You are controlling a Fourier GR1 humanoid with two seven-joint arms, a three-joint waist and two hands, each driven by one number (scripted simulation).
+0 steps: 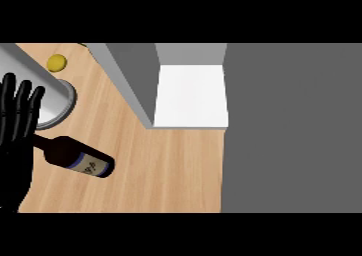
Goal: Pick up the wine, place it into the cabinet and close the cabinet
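Left hand [11,147] at the view's left edge, fingers straight and spread, pointing up, holding nothing; right hand not in view; wine bottle [78,158] stands upright on the wooden counter [169,172], seen from above, neck aimed up-left at the hand, base down-right, blue and white label near the base; neck tip meets the hand's edge, cannot tell if they touch; cabinet [191,92] stands open up and right of the bottle, well apart, white inside, grey door [128,80] angled out at its left; grey round container [60,102] just above the bottle's neck, partly behind the fingers; small yellow thing [57,62] above it.
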